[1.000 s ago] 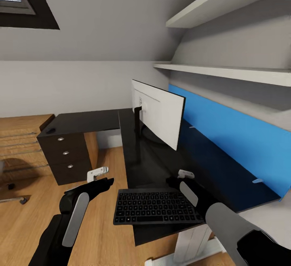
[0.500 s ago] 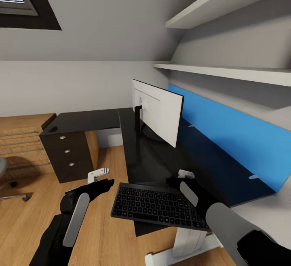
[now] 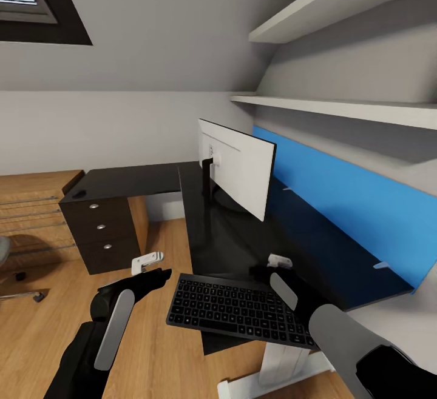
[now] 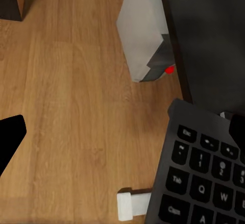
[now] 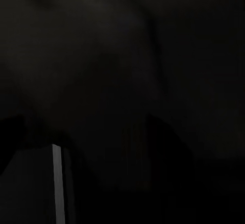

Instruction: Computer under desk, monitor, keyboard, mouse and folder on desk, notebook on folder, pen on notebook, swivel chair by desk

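Note:
The black keyboard (image 3: 240, 309) is held askew above the near corner of the black desk (image 3: 224, 241), its left end hanging out past the desk's edge over the floor. My right gripper (image 3: 269, 271) sits at the keyboard's far right edge and looks shut on it. The right wrist view is dark. My left gripper (image 3: 159, 274) hovers open over the wood floor, left of the keyboard (image 4: 204, 173). The monitor (image 3: 243, 171) stands on the desk with its pale back toward me. Under the desk stands the light grey computer (image 4: 140, 35). The swivel chair (image 3: 3, 252) peeks in at the far left.
Black drawers (image 3: 100, 229) with silver knobs hold up the desk's left wing, where a small dark thing (image 3: 79, 194), perhaps the mouse, lies. A wooden chest (image 3: 36, 205) stands beyond. White shelves (image 3: 340, 108) and a blue wall panel (image 3: 364, 205) run along the right.
Over the first half second the view shifted slightly and the keyboard swung, its left end staying out past the desk's edge. Since then nothing has moved.

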`<state>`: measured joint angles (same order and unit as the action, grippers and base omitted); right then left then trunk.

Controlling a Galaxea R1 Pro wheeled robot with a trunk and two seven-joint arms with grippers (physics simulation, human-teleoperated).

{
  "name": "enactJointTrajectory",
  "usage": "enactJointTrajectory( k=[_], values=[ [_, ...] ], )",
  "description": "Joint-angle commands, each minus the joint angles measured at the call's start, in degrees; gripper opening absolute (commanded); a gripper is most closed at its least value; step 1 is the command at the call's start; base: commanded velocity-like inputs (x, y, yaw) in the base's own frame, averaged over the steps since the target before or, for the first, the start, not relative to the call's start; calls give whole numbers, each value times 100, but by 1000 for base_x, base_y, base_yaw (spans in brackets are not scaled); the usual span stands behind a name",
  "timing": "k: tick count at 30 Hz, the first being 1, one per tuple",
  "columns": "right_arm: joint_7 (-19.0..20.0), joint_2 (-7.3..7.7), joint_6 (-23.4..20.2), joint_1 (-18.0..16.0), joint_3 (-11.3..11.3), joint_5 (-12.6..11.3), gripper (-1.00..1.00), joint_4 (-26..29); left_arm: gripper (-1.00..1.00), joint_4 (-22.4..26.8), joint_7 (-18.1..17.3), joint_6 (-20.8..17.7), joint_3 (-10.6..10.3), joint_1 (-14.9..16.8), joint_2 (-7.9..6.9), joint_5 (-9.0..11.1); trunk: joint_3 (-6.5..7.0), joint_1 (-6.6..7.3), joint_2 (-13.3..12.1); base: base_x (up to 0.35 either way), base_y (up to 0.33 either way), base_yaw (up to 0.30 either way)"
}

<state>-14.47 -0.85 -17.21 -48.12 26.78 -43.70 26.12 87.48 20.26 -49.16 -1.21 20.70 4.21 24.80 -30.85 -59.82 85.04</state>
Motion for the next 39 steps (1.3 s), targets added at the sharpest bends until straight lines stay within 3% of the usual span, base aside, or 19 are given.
enactJointTrajectory(
  k=[1,6,15,29,39],
  values=[
    [-54,6,96,-5,53,-46,100,17,100,6,57,-15,-2,4,0,60,-6,0,3,0,0,0],
    [-59,13,519,-5,77,-32,100,165,100,6,57,-14,-2,4,0,60,-6,0,3,0,0,0],
    [-72,82,639,-5,85,-19,100,283,100,6,61,-14,-2,4,0,53,-6,0,3,0,0,0],
    [-73,214,538,-5,74,-44,100,294,100,-3,74,-14,-10,4,0,52,-6,0,3,0,0,0],
    [-80,225,124,-5,56,-62,100,419,100,-3,65,-16,-11,4,4,51,-6,0,3,-133,0,0]
  ],
)
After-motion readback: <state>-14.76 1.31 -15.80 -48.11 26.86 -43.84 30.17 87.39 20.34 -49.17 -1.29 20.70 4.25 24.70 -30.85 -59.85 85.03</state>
